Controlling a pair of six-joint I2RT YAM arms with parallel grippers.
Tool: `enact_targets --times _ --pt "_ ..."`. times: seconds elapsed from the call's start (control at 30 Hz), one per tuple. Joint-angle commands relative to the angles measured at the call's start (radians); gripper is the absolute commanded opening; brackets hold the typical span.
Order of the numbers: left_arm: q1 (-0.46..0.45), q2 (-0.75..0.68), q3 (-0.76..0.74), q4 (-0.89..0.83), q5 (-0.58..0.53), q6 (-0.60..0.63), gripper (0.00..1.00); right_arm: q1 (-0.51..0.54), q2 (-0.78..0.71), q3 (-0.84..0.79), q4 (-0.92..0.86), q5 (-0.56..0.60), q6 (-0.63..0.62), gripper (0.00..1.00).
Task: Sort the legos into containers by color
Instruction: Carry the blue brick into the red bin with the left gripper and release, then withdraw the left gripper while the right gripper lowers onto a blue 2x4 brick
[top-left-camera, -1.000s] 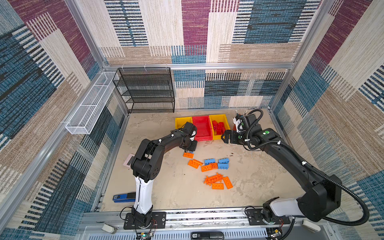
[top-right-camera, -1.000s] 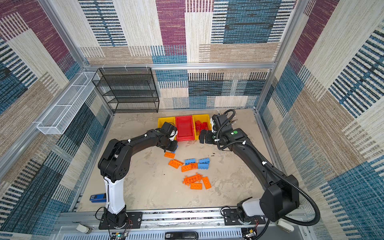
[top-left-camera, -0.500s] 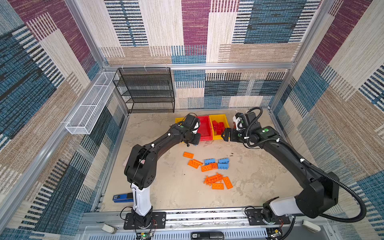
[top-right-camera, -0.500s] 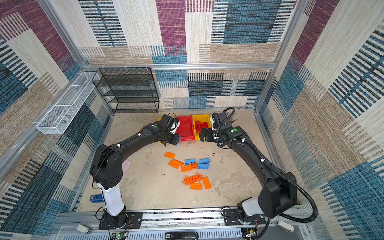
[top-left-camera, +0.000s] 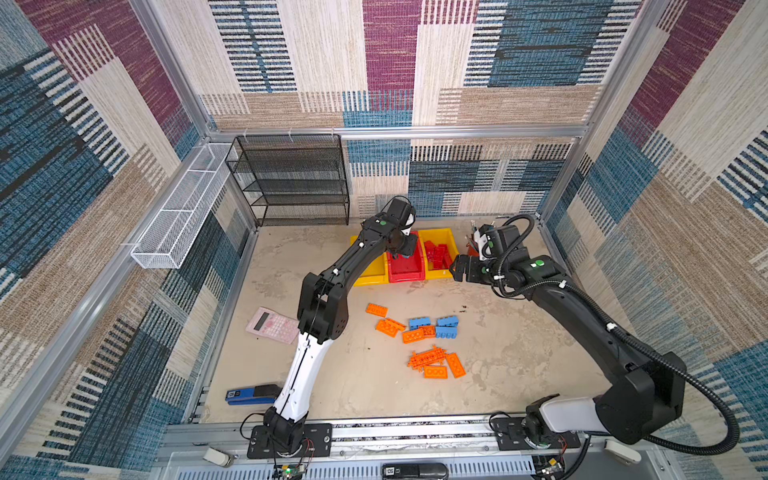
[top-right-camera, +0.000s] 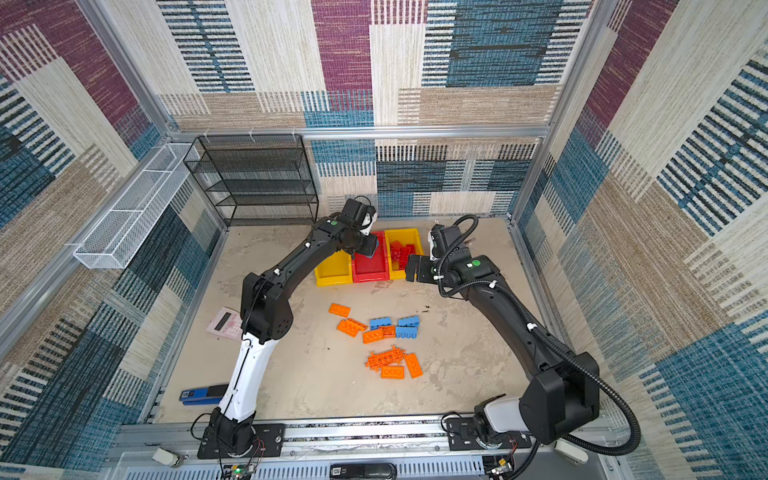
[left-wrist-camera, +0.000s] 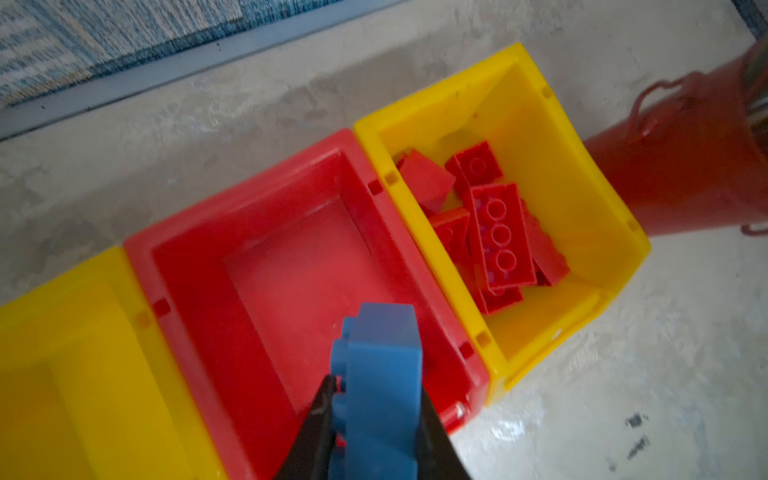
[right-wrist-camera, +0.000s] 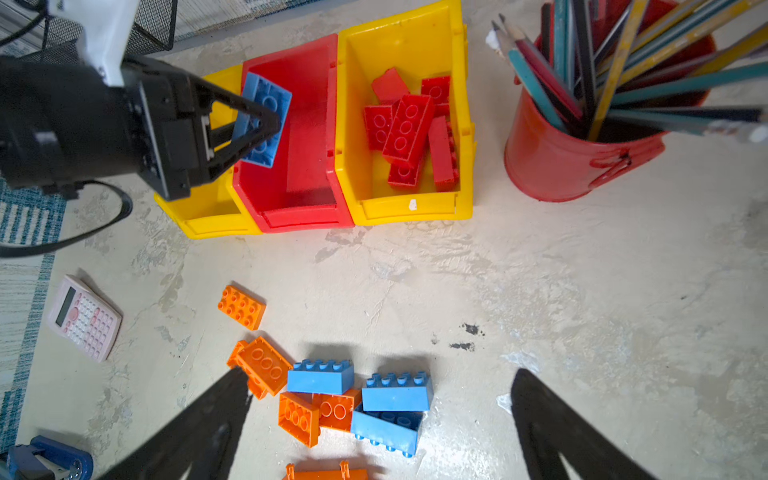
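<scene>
**Item: left gripper** (right-wrist-camera: 259, 124). Closed on one blue brick (left-wrist-camera: 380, 365), pinched across its sides with the studs turned sideways.
**Change:** a second ago it was low over the tabletop (right-wrist-camera: 540, 291), just in front of the bins. It has since lifted and carried the brick back over the row.
**Position now:** the red bin (left-wrist-camera: 199, 232) lies directly beneath the gripper, and the brick hangs above that bin's front half, clear of the floor.

**Meaning for the task:** the carry looks finished and release is probably next. The red bin shows nothing inside, so this would be its first blue piece.

**Item: right yellow bin** (left-wrist-camera: 552, 141). It touches the red bin on the side away from the left arm's base. It holds the red bricks (left-wrist-camera: 498, 237).

**Item: left yellow bin** (left-wrist-camera: 62, 332). It sits on the red bin's other side, and no bricks show in the part visible.

**Item: right gripper** (top-left-camera: 457, 269). Jaws spread wide and holding nothing. It hovers in front of the right yellow bin, almost where it was a second ago.

**Item: unsorted stock.** Three blue bricks (right-wrist-camera: 322, 376) and several orange bricks (right-wrist-camera: 241, 307) lie below the right gripper. The toothed orange plate (top-left-camera: 428, 357) lies nearer that arm's base. None of these has moved since the earlier frame.
</scene>
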Motion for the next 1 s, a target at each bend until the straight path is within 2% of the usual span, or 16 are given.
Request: enact_targets --times 0.0,0.07,0.1,0.23,0.33,0.47,0.63,0.83,0.97 --pt "0.019 0.04 0.042 -0.05 0.017 0.002 0.42 0.0 -0.003 0.0 0.006 0.024 -0.005 0.99" --pt "0.034 0.036 0.024 -0.025 0.035 -0.018 0.64 0.0 0.003 0.003 0.0 0.023 -0.01 0.99" --pt "0.038 0.037 0.025 -0.023 0.04 -0.019 0.71 0.0 0.008 0.003 -0.002 0.022 -0.013 0.99" --pt "0.04 -0.006 -0.004 0.002 0.079 -0.01 0.87 0.0 0.035 0.02 -0.01 0.01 -0.018 0.99" --pt "0.04 -0.105 -0.106 0.072 0.126 -0.018 0.88 0.0 0.071 0.032 -0.021 -0.016 -0.035 0.99" --pt "0.038 -0.307 -0.34 0.213 0.152 -0.045 0.91 0.004 0.137 0.022 -0.038 -0.037 -0.069 0.99" --pt "0.038 -0.604 -0.709 0.362 0.076 -0.032 1.0 0.039 0.202 0.009 -0.039 -0.043 -0.089 0.99" --pt "0.038 -0.948 -1.109 0.41 -0.028 -0.025 0.99 0.156 0.285 0.01 -0.025 -0.019 -0.049 0.99" --pt "0.039 -1.157 -1.309 0.405 -0.069 -0.052 0.99 0.24 0.327 0.004 -0.011 -0.016 0.019 0.99"
